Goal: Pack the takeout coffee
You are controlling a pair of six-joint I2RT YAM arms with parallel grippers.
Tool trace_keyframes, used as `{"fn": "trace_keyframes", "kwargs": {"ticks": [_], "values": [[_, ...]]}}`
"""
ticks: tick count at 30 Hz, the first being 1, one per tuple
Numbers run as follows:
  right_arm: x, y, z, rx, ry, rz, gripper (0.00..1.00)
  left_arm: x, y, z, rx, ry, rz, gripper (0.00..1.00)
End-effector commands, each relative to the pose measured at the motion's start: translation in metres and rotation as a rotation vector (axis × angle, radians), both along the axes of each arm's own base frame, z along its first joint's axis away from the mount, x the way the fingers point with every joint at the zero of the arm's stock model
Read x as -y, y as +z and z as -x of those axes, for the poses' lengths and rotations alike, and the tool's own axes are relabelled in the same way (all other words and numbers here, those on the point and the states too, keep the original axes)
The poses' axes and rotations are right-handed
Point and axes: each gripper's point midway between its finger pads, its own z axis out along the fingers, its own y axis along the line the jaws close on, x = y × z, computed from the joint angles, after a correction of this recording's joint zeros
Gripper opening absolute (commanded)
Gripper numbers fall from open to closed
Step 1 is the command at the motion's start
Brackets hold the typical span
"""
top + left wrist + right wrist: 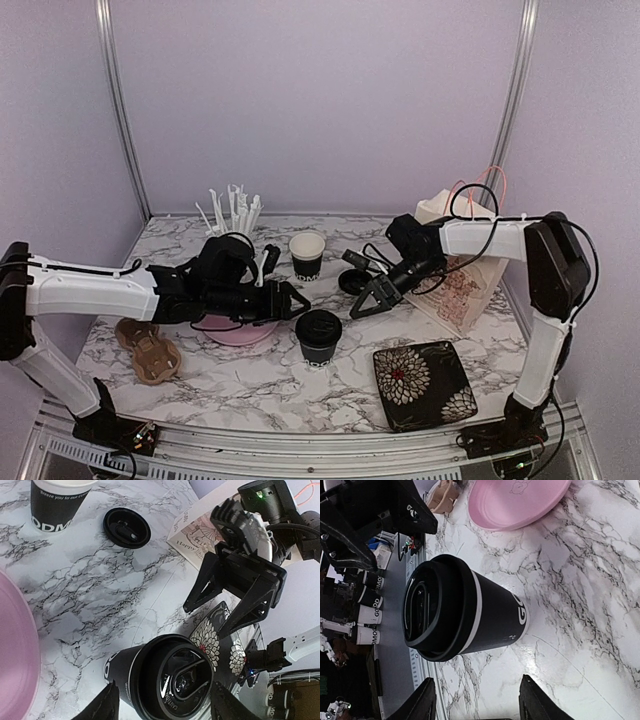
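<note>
One takeout coffee cup, black with a white band and a black lid on, stands upright at the middle front of the table. A second cup stands open behind it, its loose black lid lying to its right. My left gripper is open just left of and behind the lidded cup. In the left wrist view that cup shows between the spread fingers, with a gap on each side. My right gripper is open and empty, right of and behind the lidded cup, which it faces.
A pink plate lies under the left wrist. A brown cup carrier lies at the front left. A black cup of white sticks stands at the back. A paper bag stands on the right, with a flowered black plate in front of it.
</note>
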Motion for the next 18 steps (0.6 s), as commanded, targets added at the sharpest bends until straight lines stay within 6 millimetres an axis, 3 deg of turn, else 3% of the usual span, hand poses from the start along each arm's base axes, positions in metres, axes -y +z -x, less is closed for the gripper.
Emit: {"fn": "trace_keyframes", "kwargs": {"ticks": [1,6,8,11,14,18], "values": [[-0.005,0.022,0.011,-0.059,0.014,-0.078,0.54,-0.017,-0.011,0.008,-0.123,0.093,0.023,0.62],[-0.008,0.026,0.004,-0.006,0.028,-0.054,0.53,-0.033,-0.013,0.018,-0.172,0.147,0.062,0.57],[-0.01,0.029,-0.006,0.137,0.049,-0.002,0.54,-0.036,-0.017,0.021,-0.194,0.157,0.075,0.53],[-0.011,0.053,-0.018,0.363,0.087,0.005,0.63,-0.031,-0.018,0.025,-0.224,0.152,0.126,0.49],[-0.015,0.067,-0.013,0.565,0.169,0.008,0.72,-0.029,-0.022,0.026,-0.23,0.142,0.127,0.47],[-0.029,0.059,0.003,0.708,0.285,0.066,0.76,-0.027,-0.022,0.024,-0.22,0.14,0.132,0.46]]}}
